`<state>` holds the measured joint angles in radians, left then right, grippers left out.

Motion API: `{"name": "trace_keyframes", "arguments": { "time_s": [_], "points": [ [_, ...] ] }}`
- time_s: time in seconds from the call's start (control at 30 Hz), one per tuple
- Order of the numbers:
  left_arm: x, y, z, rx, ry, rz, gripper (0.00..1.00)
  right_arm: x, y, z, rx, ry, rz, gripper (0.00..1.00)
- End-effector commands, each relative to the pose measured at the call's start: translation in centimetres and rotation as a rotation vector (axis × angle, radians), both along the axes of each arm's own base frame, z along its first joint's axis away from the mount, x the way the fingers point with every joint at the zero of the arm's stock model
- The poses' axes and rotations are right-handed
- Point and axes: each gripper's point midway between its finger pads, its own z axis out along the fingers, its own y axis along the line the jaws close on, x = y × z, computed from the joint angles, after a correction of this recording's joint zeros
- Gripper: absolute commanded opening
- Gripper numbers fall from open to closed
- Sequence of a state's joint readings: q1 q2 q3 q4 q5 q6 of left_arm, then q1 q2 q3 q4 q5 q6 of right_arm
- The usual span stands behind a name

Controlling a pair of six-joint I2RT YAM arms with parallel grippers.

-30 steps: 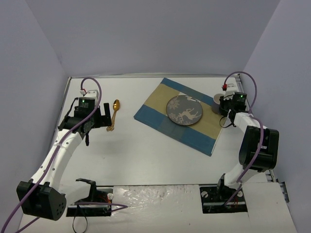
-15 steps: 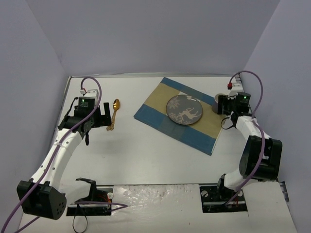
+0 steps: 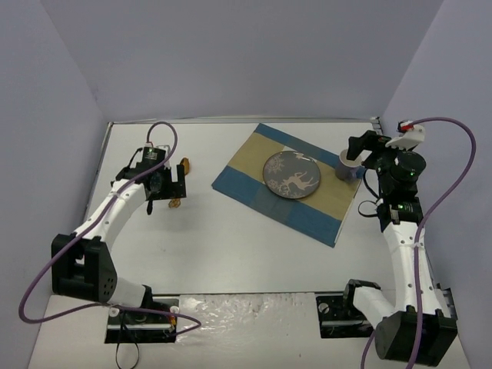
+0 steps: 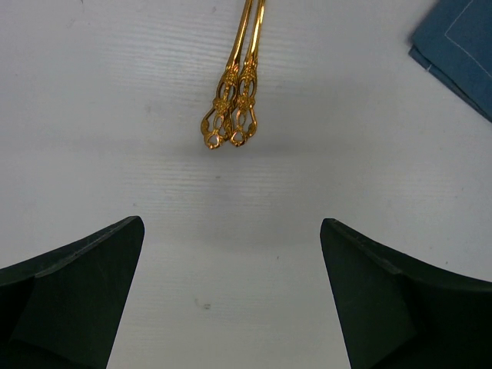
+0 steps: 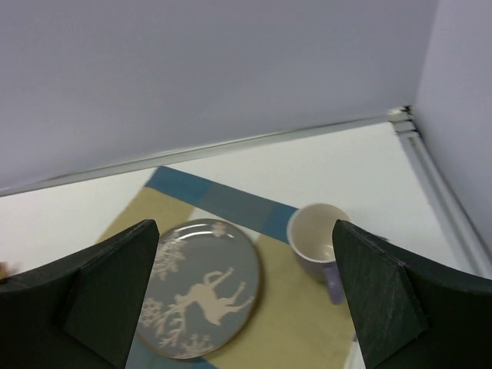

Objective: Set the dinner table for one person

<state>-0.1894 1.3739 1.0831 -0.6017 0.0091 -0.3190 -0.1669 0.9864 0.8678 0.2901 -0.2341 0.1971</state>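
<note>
Both claws stood wide open, holding nothing.
Large flat white desk [image 3: 231,246] lay under both arms; left claw [image 4: 231,231] hovered near two ornate gold cutlery handles [image 4: 234,115]; right claw [image 5: 244,231] hung above pale purple mug [image 5: 317,231] on blue-and-tan striped cloth placemat [image 5: 292,307].

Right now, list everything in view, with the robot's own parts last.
dinner table: one, white, under everything.
placemat: one, blue and tan, angled, right of centre.
plate: one, grey with white deer, on placemat.
mug: one, lavender, on placemat right of plate.
gold cutlery: two, side by side, left of placemat.
left end effector: one, black, open over cutlery handles.
right end effector: one, black, open near mug.
</note>
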Motion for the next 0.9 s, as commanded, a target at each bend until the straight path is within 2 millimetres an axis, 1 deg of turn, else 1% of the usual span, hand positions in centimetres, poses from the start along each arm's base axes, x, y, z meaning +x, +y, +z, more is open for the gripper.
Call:
{"name": "trace_keyframes", "arguments": {
  "time_s": [0.0,0.03,0.07,0.1,0.23,0.3,0.33,0.37,0.47,0.5,0.57,0.63,0.7,0.83,0.87],
  "points": [
    [4.4,-0.9,2.5,-0.029,-0.075,0.005,0.96,-1.1,5.1,3.7,0.127,-0.130,0.170,0.93],
    [4.7,-0.9,2.3,-0.028,-0.072,0.005,0.96,-1.2,5.3,3.7,0.131,-0.131,0.180,0.93],
    [5.8,-0.9,1.4,-0.023,-0.058,0.004,0.92,-1.7,6.5,3.6,0.151,-0.131,0.226,0.93],
    [6.6,-0.8,0.9,-0.020,-0.055,0.002,0.90,-2.1,7.1,3.5,0.166,-0.132,0.255,0.93],
    [9.5,-0.9,-0.3,-0.034,-0.063,-0.038,0.81,-3.8,9.2,3.5,0.203,-0.141,0.340,0.93],
    [10.6,-0.7,-1.0,-0.037,-0.049,-0.049,0.77,-4.5,10.2,3.8,0.210,-0.151,0.375,0.93],
    [11.2,-0.6,-1.5,-0.026,-0.038,-0.055,0.73,-4.8,10.5,3.6,0.217,-0.148,0.388,0.93],
    [11.5,-0.5,-2.0,-0.021,-0.030,-0.058,0.68,-5.4,11.5,3.8,0.227,-0.158,0.427,0.93],
    [13.0,-0.2,-2.3,-0.029,-0.042,-0.079,0.58,-7.0,12.8,4.6,0.233,-0.190,0.488,0.93],
    [13.0,-0.2,-2.3,-0.029,-0.042,-0.079,0.57,-7.0,12.9,4.6,0.233,-0.190,0.492,0.93],
    [13.9,-0.4,-3.2,-0.040,-0.031,-0.103,0.49,-7.8,13.1,4.5,0.210,-0.187,0.509,0.93],
    [14.2,-0.4,-3.8,-0.034,-0.021,-0.113,0.47,-8.2,13.2,4.4,0.188,-0.180,0.514,0.93],
    [14.4,-0.2,-4.6,-0.028,-0.004,-0.112,0.44,-8.5,13.3,4.2,0.163,-0.172,0.516,0.93],
    [14.7,0.1,-5.5,-0.027,0.010,-0.111,0.36,-8.8,13.3,3.8,0.143,-0.160,0.519,0.93],
    [14.6,0.2,-5.8,-0.026,0.018,-0.114,0.36,-8.7,13.3,3.6,0.142,-0.155,0.519,0.93]
  ]
}}
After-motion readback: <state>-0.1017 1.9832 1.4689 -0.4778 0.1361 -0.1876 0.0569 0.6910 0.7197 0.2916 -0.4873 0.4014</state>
